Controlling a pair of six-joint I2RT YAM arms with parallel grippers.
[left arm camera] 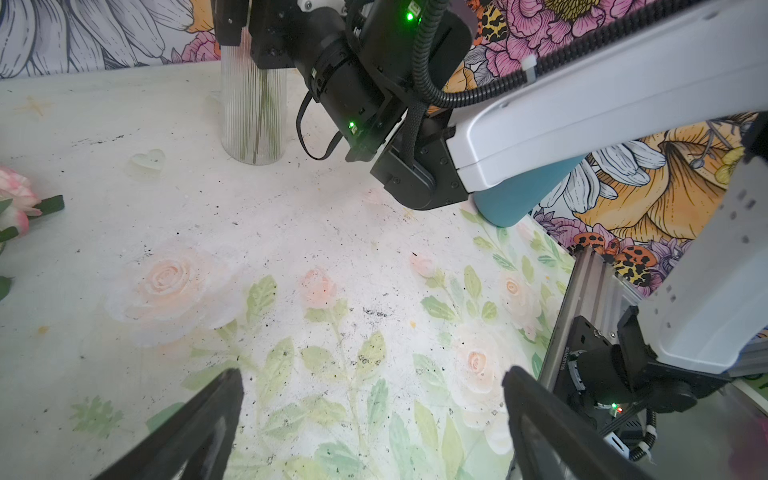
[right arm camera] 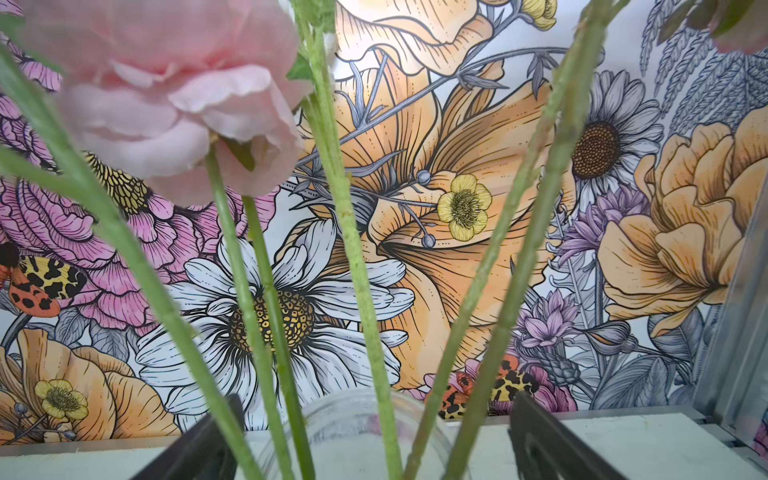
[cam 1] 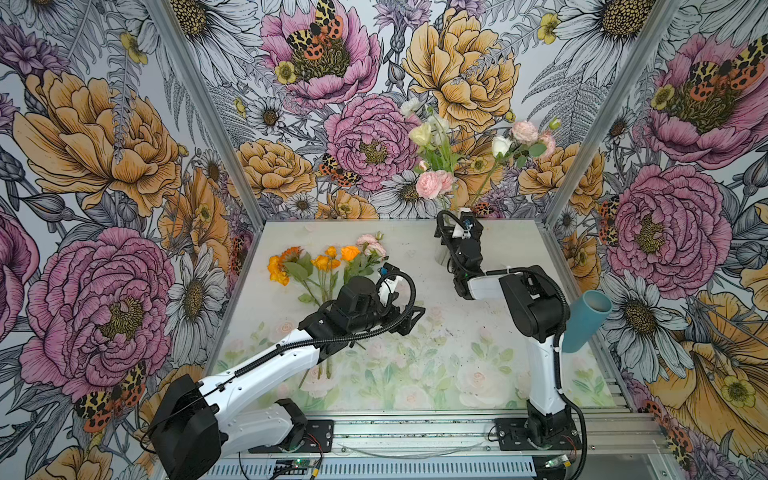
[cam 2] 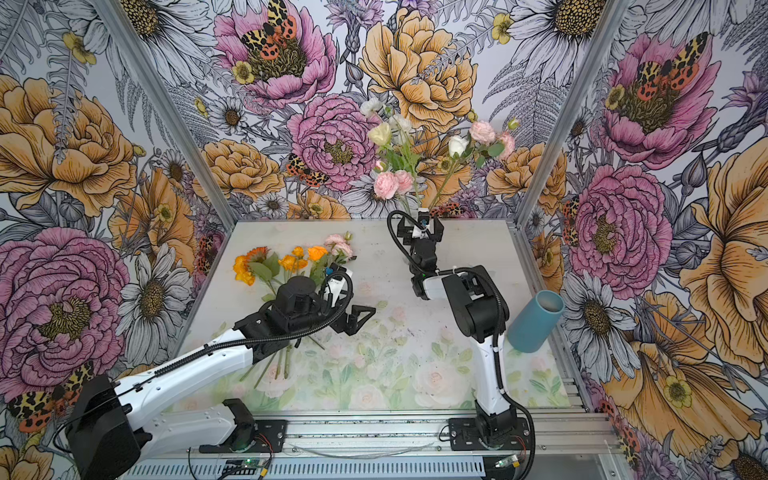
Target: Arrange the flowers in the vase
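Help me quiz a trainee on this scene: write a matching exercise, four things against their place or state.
1 orange flowers
2 vase
3 teal cylinder
4 left gripper

A open, empty
B holds green stems
C lying on the table
D by the table's right edge

Pairs: 1-C, 2-B, 3-D, 4-A

Two arms (cam 1: pixel 266 365), one vase (left arm camera: pixel 253 112), one cylinder (cam 1: pixel 586 322), many flowers (cam 1: pixel 320 262).

The flowers (cam 1: pixel 320 262) at 10 o'clock bear orange and pink blooms on green stems; those in the clear ribbed vase (left arm camera: pixel 253 120) are pink and cream-white. Teal tube (cam 1: pixel 582 328) at 3 o'clock; tabletop (cam 1: pixel 415 257) printed with pale roses.
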